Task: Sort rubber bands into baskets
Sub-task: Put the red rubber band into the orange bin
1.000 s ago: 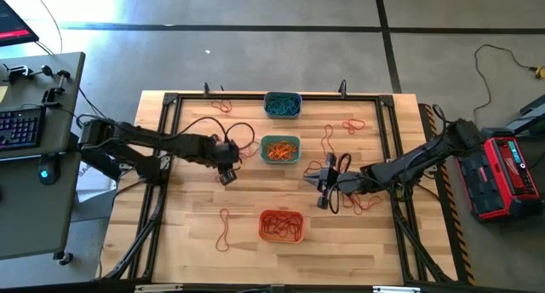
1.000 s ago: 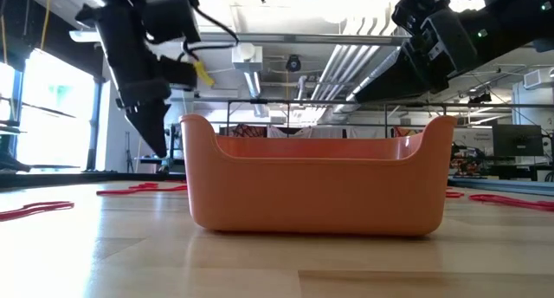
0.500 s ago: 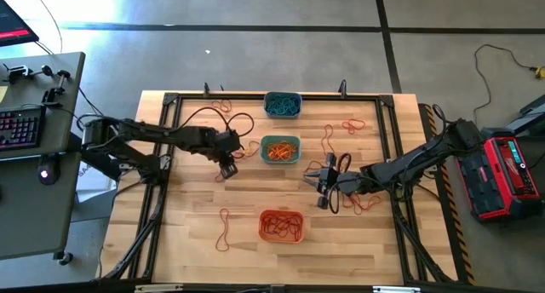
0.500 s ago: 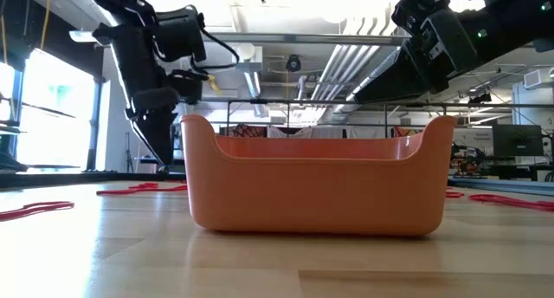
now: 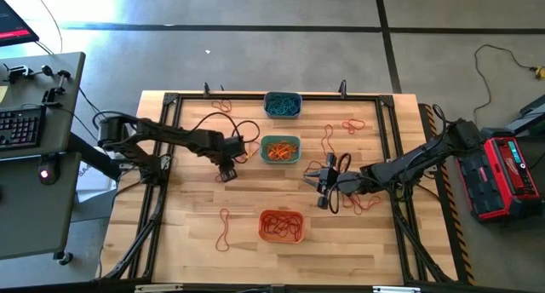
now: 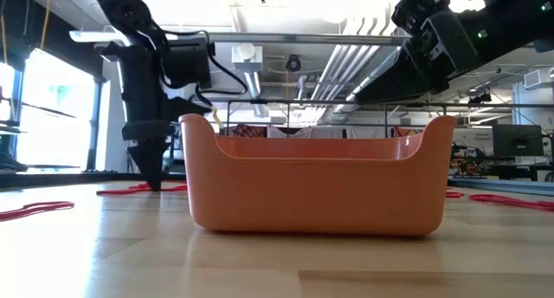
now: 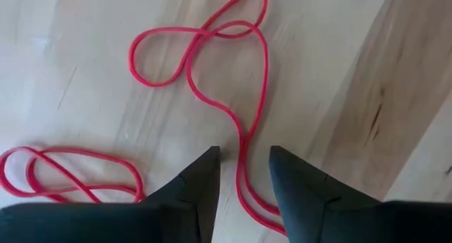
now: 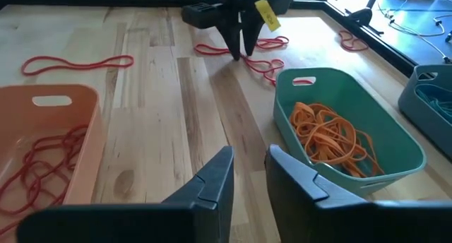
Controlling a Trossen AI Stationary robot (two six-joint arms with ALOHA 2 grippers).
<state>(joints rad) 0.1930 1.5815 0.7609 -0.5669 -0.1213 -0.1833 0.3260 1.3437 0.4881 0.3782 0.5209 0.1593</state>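
Left of centre in the overhead frame, my left gripper is down at the bench, beside the teal-green basket. Its wrist camera shows the jaws parted, straddling a strand of a red rubber band lying flat on the wood; nothing is pinched yet. A second red band lies close at that frame's lower left.

My right gripper waits right of centre, jaws slightly apart and empty, black cable looped by it.

The teal-green basket holds orange bands, the orange basket at lower centre holds red ones, and the grey-blue basket at top centre holds blue-teal ones. Loose red bands remain scattered across the bench.

My worry: the strand is thin and flat, so the tips could close above it and come up empty, or scrape the wood. The band could also drag its neighbour along, or stretch and flick away.
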